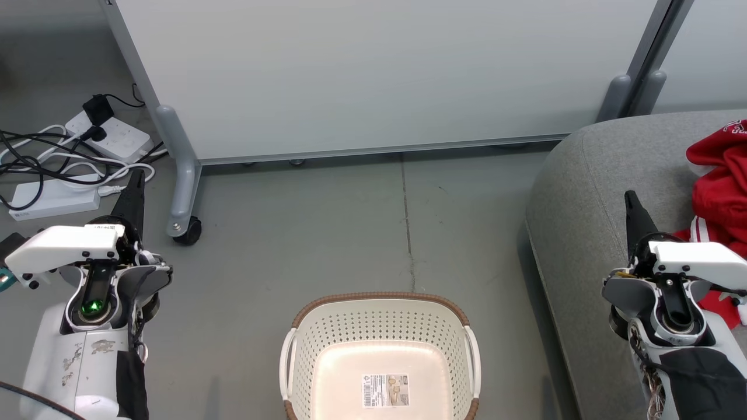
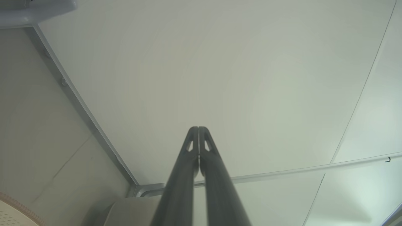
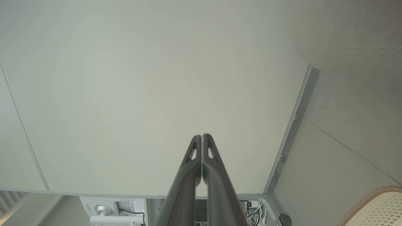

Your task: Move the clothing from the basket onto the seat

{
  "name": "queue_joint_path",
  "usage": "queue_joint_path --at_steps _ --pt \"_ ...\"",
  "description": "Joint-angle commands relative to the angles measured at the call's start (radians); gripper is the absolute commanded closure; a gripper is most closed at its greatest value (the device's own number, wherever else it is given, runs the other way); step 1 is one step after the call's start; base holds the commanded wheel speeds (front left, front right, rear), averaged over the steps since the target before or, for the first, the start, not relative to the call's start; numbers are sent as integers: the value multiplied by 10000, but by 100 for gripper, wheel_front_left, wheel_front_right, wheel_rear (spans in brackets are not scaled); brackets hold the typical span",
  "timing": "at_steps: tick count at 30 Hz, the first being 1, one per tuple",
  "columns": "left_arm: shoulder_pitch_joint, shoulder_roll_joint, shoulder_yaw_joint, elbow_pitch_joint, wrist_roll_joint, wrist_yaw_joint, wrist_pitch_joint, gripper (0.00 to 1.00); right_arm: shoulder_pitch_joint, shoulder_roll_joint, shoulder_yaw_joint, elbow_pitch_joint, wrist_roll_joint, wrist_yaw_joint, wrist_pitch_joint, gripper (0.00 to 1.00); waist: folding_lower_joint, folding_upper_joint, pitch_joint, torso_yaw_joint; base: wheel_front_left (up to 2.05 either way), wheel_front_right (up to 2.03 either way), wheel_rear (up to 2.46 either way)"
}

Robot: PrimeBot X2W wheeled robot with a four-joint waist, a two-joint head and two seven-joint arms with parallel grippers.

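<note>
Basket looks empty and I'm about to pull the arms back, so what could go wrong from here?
The basket is indeed empty.
1. The clothing lies on the seat directly under the right arm, near the right claw, which is shut and empty; swinging that arm could snag the fabric and drag it off.
2. Cables and power strips lie on the floor beside the shut left claw; a low leftward sweep might hook them.

The floor [image 1: 350, 233], basket [image 1: 379, 326] and partition panel [image 1: 379, 76] are being viewed steeply downward by the head camera. The wrist cameras are being aimed along the left tool [image 2: 198, 129] and right tool [image 3: 202, 137] at that panel, nearby. The basket's rim is being shared by all three views.
</note>
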Motion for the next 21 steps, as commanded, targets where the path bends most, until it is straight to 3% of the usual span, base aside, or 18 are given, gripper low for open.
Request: queue_joint_path --at_steps 1,21 --pt "-249 5 87 72 -126 -104 88 100 -190 -93 -3 49 171 24 -61 100 0 -1 4 -1 0 0 0" --pt "-606 -114 352 482 -742 -292 330 100 -511 -102 -12 487 988 23 -96 100 0 -1 75 -30 0 0 0"
